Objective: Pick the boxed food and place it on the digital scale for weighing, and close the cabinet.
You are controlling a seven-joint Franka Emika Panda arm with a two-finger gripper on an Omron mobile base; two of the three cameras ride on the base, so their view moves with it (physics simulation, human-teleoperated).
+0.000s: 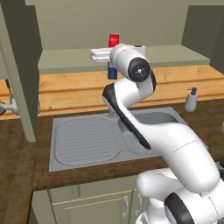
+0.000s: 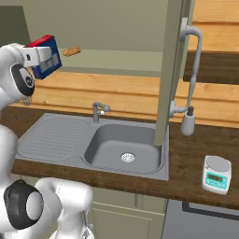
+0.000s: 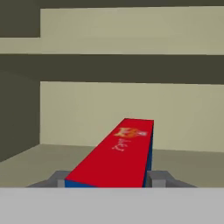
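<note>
Wooden worktop (image 2: 196,158) with steel sink (image 2: 123,149) mid-frame, scale (image 2: 217,174) lower right; cabinet (image 2: 172,65) door open. Upper left, hand (image 2: 37,57) grasps the box (image 2: 47,58).

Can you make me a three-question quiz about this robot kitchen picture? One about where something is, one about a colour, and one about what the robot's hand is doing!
1. Where is the digital scale?
A. In the sink
B. On the dark counter, right of the sink
C. On the cabinet shelf

2. What colour is the top of the boxed food?
A. Red
B. Green
C. Yellow

3. What is the gripper doing?
A. Hanging open over the sink
B. Pressing the faucet
C. Shut on the boxed food

Answers:
1. B: in the right base view the scale sits on the counter, past the sink.
2. A: the hand view looks down a red top with blue sides.
3. C: a grey fingertip presses each side of the box, and the right base view shows it held up by the open cabinet.
</note>
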